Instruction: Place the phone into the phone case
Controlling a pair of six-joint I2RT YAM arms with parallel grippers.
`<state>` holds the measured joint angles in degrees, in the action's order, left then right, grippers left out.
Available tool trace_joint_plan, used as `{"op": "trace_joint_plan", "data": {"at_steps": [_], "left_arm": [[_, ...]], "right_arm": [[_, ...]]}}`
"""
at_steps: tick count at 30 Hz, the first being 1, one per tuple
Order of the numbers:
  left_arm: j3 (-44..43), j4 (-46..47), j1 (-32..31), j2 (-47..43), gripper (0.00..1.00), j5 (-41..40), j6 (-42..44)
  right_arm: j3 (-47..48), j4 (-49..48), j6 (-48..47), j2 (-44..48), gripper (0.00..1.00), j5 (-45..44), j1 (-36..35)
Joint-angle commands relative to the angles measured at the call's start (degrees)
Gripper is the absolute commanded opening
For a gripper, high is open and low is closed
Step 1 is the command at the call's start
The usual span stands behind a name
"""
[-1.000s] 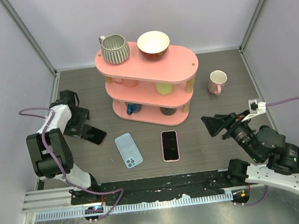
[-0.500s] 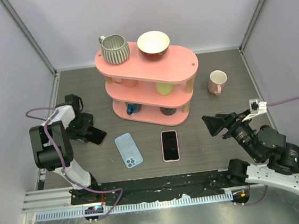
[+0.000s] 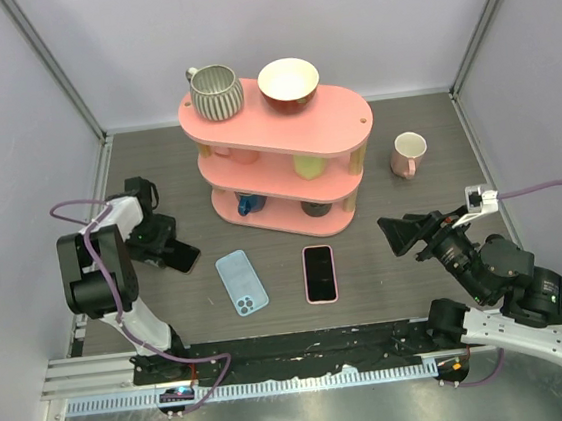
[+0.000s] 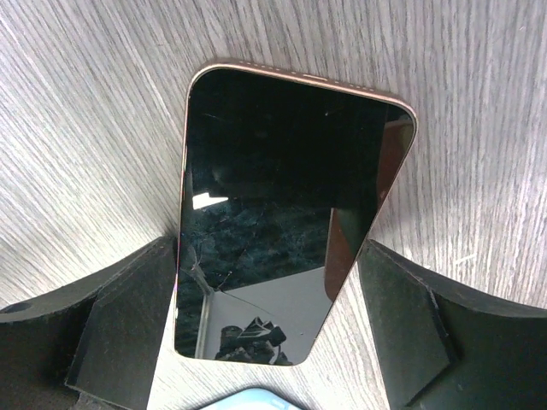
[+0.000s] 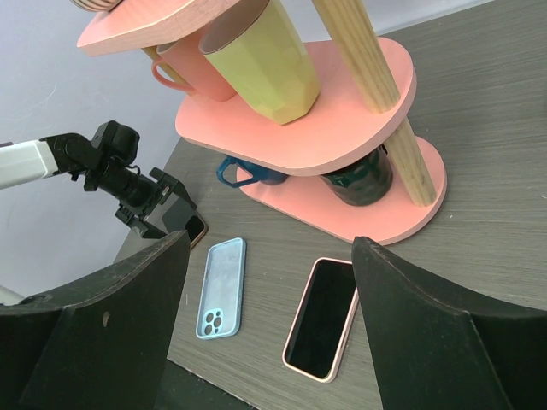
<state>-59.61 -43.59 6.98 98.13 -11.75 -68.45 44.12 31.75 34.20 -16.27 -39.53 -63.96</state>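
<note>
A bare phone lies screen up at the left of the table, its dark glass also showing in the top view. My left gripper is down over the phone's near end, open. Its left finger is at the phone's edge and its right finger stands a little off it. The empty light blue phone case lies inside up just right of that phone, also seen in the right wrist view. My right gripper hovers open at the right, holding nothing.
A second phone in a pink case lies screen up right of the blue case. A pink three-tier shelf with mugs and a bowl stands behind. A pink and white mug sits at the back right. Grey walls enclose the table.
My left gripper has shifted slightly right and settled over the phone's end, its fingers drawing in a little. The right arm has not moved.
</note>
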Motion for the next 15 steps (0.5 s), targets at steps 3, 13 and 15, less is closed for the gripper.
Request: {"op": "trace_joint_plan", "data": {"at_steps": [3,13,15], "left_arm": [[0.7,-1.3,-0.7,1.5,0.81,-2.1,0.8],[3.5,-2.2,-1.5,-3.2,0.66,-2.9,8.0],[4.2,-2.9,-1.9,-5.1,0.59,-2.1,8.9]], "right_arm": [[1.1,-1.7,0.4,-0.4,0.83,-1.1,-0.1],[0.2,-2.4,1.7,-2.1,0.83,0.3,-0.1],[-0.3,-3.2,1.8,-2.4,0.83,0.5,0.0]]}}
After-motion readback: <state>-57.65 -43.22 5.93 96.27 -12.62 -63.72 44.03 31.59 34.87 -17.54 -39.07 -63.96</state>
